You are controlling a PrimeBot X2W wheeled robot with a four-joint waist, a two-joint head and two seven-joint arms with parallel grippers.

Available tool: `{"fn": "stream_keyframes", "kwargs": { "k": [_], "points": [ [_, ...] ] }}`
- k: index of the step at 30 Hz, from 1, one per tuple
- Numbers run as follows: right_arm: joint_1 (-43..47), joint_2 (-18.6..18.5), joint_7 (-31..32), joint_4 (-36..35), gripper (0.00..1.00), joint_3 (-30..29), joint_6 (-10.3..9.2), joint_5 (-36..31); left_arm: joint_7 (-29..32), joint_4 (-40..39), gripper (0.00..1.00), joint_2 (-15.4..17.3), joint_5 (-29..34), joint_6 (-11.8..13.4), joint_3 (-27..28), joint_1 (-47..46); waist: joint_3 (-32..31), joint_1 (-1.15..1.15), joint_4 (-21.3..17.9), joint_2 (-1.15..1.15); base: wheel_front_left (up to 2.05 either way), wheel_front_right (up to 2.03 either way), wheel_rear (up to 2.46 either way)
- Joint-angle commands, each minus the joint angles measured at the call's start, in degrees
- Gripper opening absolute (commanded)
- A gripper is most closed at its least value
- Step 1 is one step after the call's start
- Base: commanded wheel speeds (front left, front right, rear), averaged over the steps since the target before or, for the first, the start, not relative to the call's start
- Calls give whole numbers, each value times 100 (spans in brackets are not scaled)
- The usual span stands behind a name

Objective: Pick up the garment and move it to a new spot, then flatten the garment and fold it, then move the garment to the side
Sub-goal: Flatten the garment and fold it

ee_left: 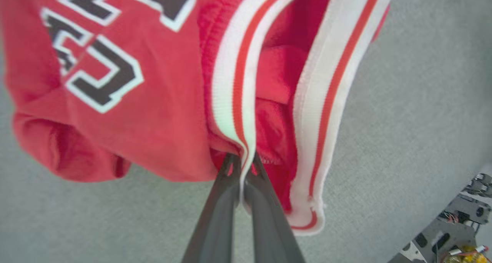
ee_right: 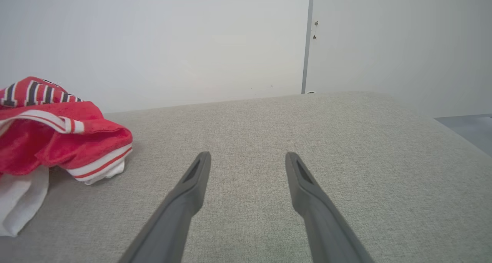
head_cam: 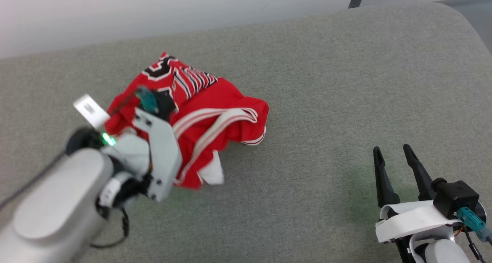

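Left wrist view, right up close: the left pincer (ee_left: 242, 161) is clenched on the garment (ee_left: 134, 113), both dark fingers pressed together with a band of white-and-red striped trim (ee_left: 236, 82) nipped between the tips. Black, white-outlined lettering (ee_left: 103, 74) sprawls across the red cloth to the left of the grip. From the head view you would never know that much: the left arm (head_cam: 57, 213) reaches in from the lower left and its wrist housing covers the fingertips.

The head view does give the whole lay of the land. The garment (head_cam: 215, 105) sits crumpled in a heap on the left half of the grey padded surface (head_cam: 326, 82), with a white sleeve (head_cam: 211, 172) poking out at its near side. Over at the lower right, the right pincer (head_cam: 392, 148) is released, fingers spread, nothing between them, well apart from the cloth.

The right wrist view brings a low sideways look: right pincer (ee_right: 248, 155) splayed over bare grey fabric, the garment (ee_right: 57, 140) bunched at the left, and a pale wall (ee_right: 153, 44) rising just behind the far edge.

As for edges, the garment lies near that far edge. The surface rounds off at the far right corner, with floor (head_cam: 472, 13) beyond. Between heap and right pincer, a wide open stretch.
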Motion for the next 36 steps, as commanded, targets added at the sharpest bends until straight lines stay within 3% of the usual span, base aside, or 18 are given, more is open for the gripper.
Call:
{"fn": "stream_keyframes", "kwargs": {
  "k": [1,9,14,15,17,18,19,20,28,36],
  "points": [
    [62,9,-7,-14,100,-2,0,-17,16,-57,0,73,62,-13,67,-141,1,0,13,0,0,0,0],
    [-34,10,-6,-11,100,70,0,10,-110,24,0,382,521,-247,101,-800,65,0,-34,0,0,0,0],
    [-96,9,-6,10,100,121,0,76,-383,439,0,239,638,-390,18,-897,132,0,-98,0,0,0,0],
    [-112,11,-6,16,100,138,0,87,-446,535,16,206,626,-406,16,-872,145,0,-114,0,0,0,0],
    [-129,9,-6,26,100,146,0,119,-592,742,28,125,602,-469,-9,-826,169,0,-124,0,0,0,0],
    [-130,10,-6,30,100,153,0,131,-674,833,43,90,592,-506,-10,-810,178,0,-126,0,0,0,0],
    [-131,11,-6,33,100,160,0,140,-748,927,84,65,582,-526,-8,-802,184,0,-127,0,0,0,0],
    [-130,9,-6,38,100,158,0,144,-822,1003,100,51,589,-565,-4,-812,187,0,-125,0,0,0,0],
    [-34,10,-6,90,100,92,0,-51,-1454,1186,100,-132,474,-700,154,-894,19,0,86,0,0,0,0],
    [80,9,-6,155,100,45,0,-194,-1954,896,100,-148,338,-608,311,-527,-315,0,394,0,0,0,0]
  ]
}}
